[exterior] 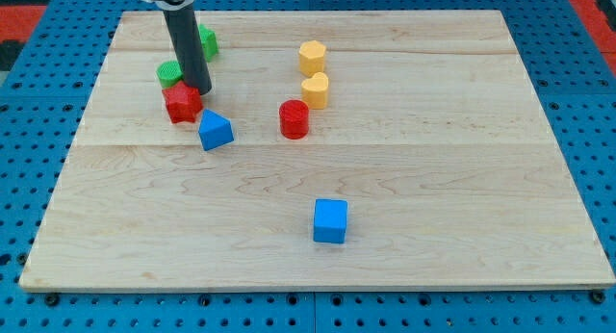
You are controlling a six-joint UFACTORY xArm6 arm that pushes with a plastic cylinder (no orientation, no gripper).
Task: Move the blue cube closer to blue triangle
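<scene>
The blue cube point(330, 221) sits on the wooden board point(433, 179) toward the view's bottom, right of centre. The blue triangle point(215, 130) lies at the upper left, well apart from the cube. My dark rod comes down from the view's top left, and my tip point(197, 89) rests at the top edge of a red star-shaped block point(182, 103), just up and left of the blue triangle. The tip is far from the blue cube.
A green block point(170, 74) sits left of the rod and another green block point(208, 40) behind it. Two yellow blocks point(312, 56) point(315, 89) and a red cylinder point(294, 119) stand near the centre top. A blue pegboard table point(587, 131) surrounds the board.
</scene>
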